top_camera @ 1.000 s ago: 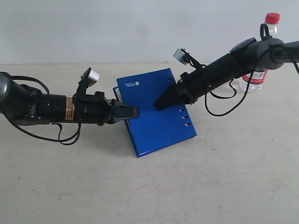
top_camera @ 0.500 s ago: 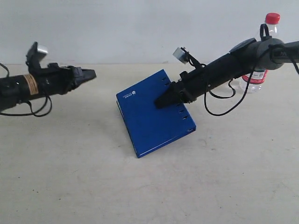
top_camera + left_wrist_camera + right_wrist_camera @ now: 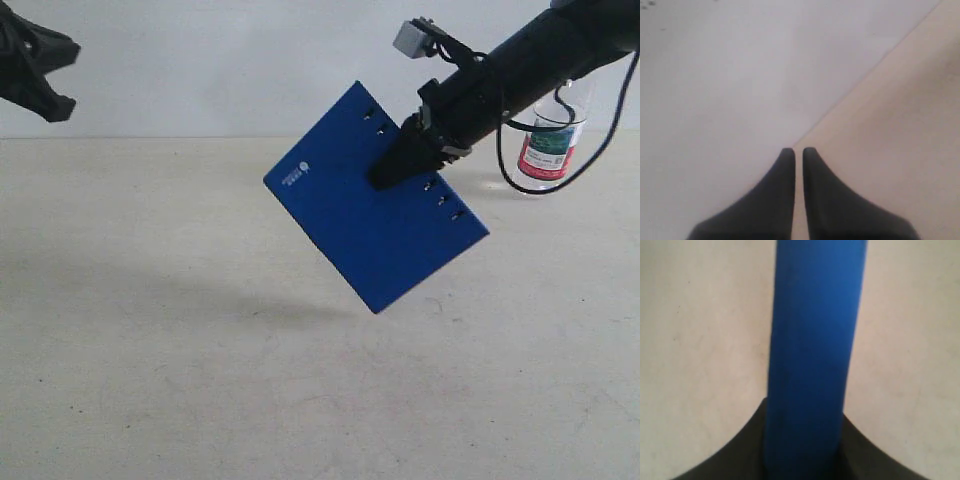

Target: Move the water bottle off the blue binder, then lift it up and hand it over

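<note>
Thin deep-blue binder (image 3: 375, 225) pinched in right gripper (image 3: 405, 160) jaws, up off pale table (image 3: 200, 380), for handing over. Small clear plastic water bottle (image 3: 548, 145) standing behind, apart. Far off, left gripper (image 3: 798, 155) jaws together, empty.

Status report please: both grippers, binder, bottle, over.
Right gripper shut on thin deep-blue binder, aloft, tilted. Left gripper shut, empty, raised aside. Clear plastic water bottle upright on table behind right arm. No obstacle seen.

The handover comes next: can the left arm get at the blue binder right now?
Probably yes. The right gripper holds the blue binder aloft by its punched edge; the logo-side edge faces the left gripper with nothing between, though its jaws look shut.
</note>
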